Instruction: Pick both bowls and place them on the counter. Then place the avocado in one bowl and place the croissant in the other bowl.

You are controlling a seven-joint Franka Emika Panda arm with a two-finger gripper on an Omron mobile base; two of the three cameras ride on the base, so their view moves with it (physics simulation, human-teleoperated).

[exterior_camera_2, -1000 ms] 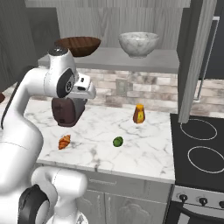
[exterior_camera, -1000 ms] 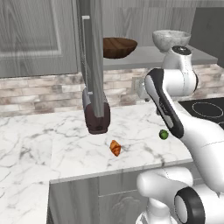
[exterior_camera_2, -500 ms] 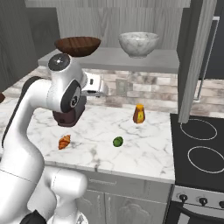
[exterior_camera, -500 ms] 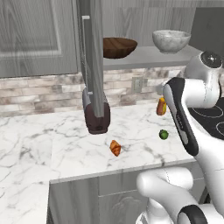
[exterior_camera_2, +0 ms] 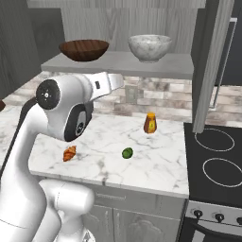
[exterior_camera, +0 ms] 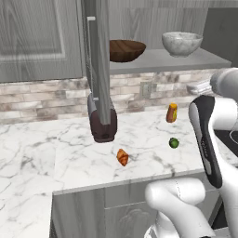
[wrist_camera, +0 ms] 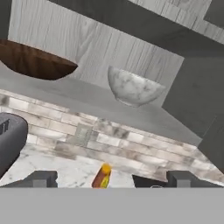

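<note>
Bowls first: the dark brown wooden bowl (exterior_camera_2: pixel 84 49) and the pale marbled stone bowl (exterior_camera_2: pixel 150 47) both sit on the grey shelf (exterior_camera_2: pixel 118 63) in the upper middle of the right base view, well apart from each other and neither yet on the white marble worktop (exterior_camera_2: pixel 156 156) below. In the hand view the hand (wrist_camera: pixel 111 178) points up toward that shelf with its two finger tips spread wide at the bottom edge and nothing between them; the marbled bowl lies nearest the centre of that view, so it looks like the first target. Both bowls are wide and round, so a grip on the rim could slip or tip the bowl off the shelf edge, and the shelf's front lip may catch the fingers on the way in. Below, toward the centre of the right base view, the croissant (exterior_camera_2: pixel 69 152), the avocado (exterior_camera_2: pixel 127 152) and an upright orange bottle (exterior_camera_2: pixel 150 123) stand where a bowl must land; a careless set-down could knock the bottle over or send the round avocado rolling toward the worktop's edge.
</note>
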